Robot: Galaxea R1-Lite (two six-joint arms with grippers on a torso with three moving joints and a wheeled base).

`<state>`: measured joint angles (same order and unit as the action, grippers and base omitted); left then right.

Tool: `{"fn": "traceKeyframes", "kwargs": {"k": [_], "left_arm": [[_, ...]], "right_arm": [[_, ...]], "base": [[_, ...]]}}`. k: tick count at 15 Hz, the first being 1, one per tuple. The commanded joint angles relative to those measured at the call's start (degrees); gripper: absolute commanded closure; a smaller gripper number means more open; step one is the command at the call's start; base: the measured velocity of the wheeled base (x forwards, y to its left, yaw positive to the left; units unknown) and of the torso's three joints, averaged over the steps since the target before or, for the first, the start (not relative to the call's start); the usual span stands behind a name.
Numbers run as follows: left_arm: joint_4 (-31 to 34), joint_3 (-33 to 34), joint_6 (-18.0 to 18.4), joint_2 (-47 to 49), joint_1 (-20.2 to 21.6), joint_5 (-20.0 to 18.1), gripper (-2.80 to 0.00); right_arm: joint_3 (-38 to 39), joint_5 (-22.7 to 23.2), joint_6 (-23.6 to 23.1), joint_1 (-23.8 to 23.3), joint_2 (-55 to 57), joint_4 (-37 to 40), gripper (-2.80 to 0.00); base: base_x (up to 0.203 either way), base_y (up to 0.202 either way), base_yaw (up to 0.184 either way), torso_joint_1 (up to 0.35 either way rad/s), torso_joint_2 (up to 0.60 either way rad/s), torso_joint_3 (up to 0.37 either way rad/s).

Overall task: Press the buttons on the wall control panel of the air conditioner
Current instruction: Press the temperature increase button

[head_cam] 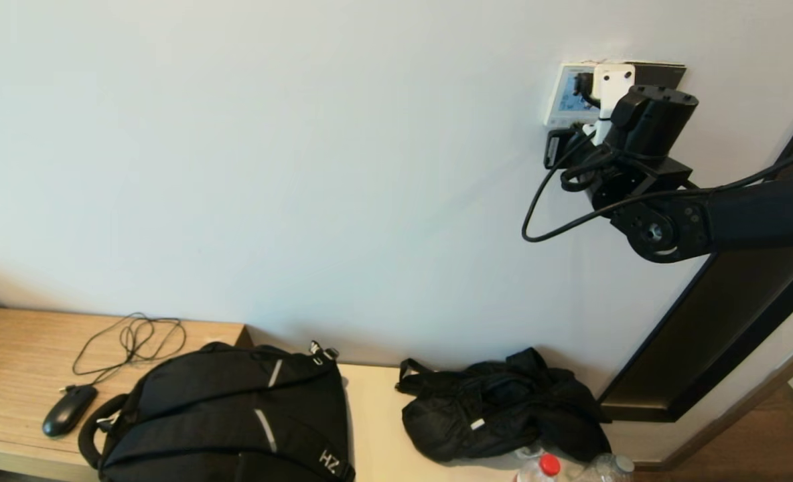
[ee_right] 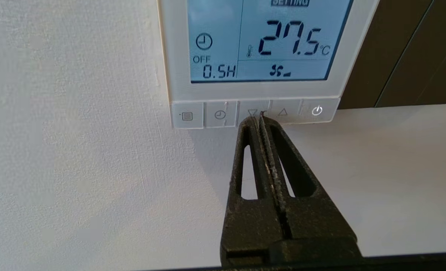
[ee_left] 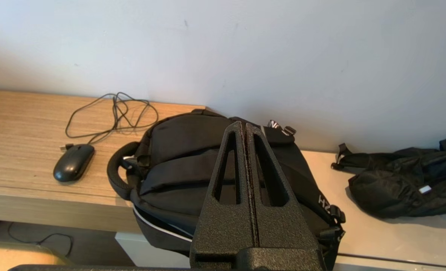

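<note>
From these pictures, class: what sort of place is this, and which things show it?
Probably a hotel room or bedroom: a wall thermostat reading 27.5 °C, a wooden desk against the wall with a mouse, and a backpack.

Head view wide toward wall, right wrist close on panel [ee_right: 253, 56]

Hotel-like room; wall thermostat [ee_right: 260, 56], desk [head_cam: 15, 355], backpack [head_cam: 236, 415].

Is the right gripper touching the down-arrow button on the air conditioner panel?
Touching. In the right wrist view the right gripper, fingers shut, overlaps the lower edge of the down-arrow button on the panel, with no gap showing.
</note>
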<state>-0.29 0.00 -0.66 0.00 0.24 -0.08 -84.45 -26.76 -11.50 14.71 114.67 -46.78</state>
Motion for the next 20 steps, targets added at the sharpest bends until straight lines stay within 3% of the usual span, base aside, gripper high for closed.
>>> {"fn": "traceKeyframes", "kwargs": {"k": [1, 20], "left_arm": [[-0.04, 0.00, -0.04, 0.00, 0.02, -0.01, 0.00], [-0.06, 0.00, -0.04, 0.00, 0.02, -0.01, 0.00]], "right_arm": [[-0.28, -0.13, -0.11, -0.01, 0.91, -0.33, 0.00], [-1.51, -0.22, -1.07, -0.12, 1.55, -0.63, 0.00]], "base": [[0.000, 0.000, 0.000, 0.000, 0.00, 0.000], [0.000, 0.000, 0.000, 0.000, 0.00, 0.000]]}}
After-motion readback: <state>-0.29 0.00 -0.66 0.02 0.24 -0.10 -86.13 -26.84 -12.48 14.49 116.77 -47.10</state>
